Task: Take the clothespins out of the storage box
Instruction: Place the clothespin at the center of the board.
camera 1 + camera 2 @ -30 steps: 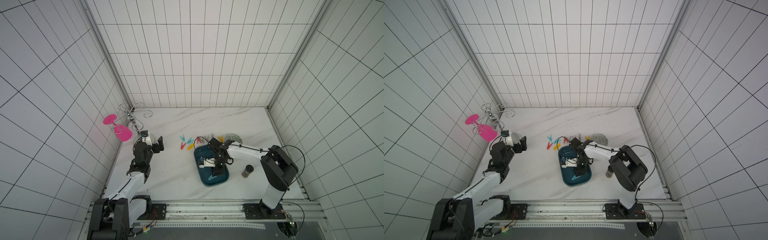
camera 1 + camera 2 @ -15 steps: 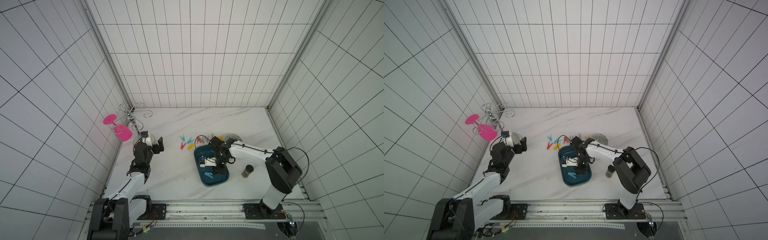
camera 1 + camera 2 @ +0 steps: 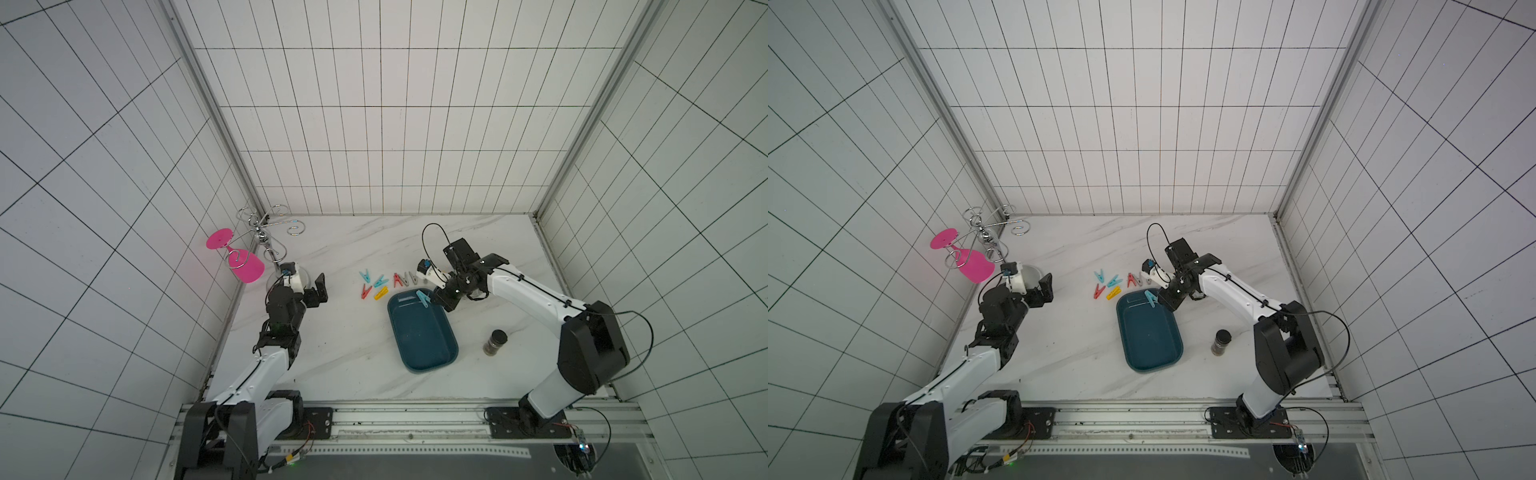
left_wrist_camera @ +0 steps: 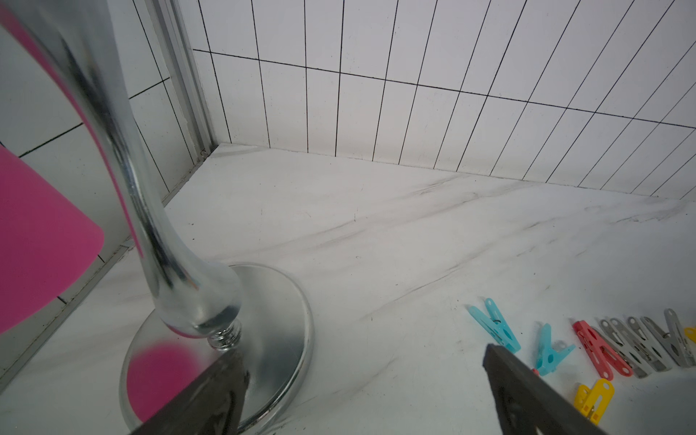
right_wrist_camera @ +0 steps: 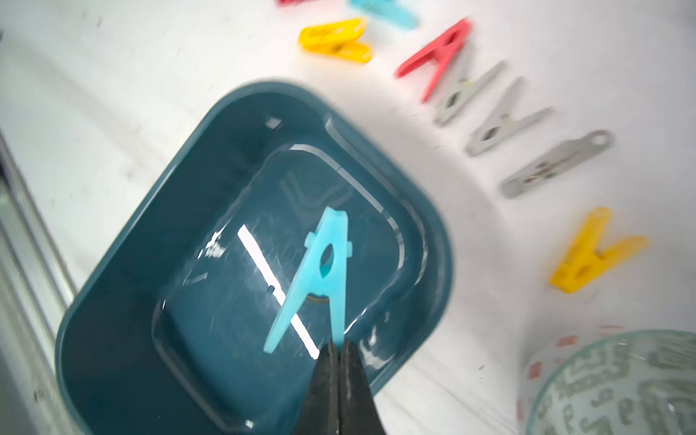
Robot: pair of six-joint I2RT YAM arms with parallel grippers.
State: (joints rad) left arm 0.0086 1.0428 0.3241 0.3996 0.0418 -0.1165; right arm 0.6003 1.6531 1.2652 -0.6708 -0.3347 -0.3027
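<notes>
We are pinching a light blue clothespin [image 5: 324, 260] by one leg tip in the right pincer [image 5: 339, 348], holding it above the storage box [image 5: 150, 211] so it can join the others [image 3: 379, 282] on the bench [image 3: 340, 332]; the left pincer [image 3: 319, 291] is waiting spread.

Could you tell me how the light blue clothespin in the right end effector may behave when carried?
Probably light and stiff: the light blue clothespin holds its A shape hung from one leg. Pinched only at that leg's tip by the right end effector, it may swivel or slip. Dropped now, it would likely land in the storage box.
</notes>
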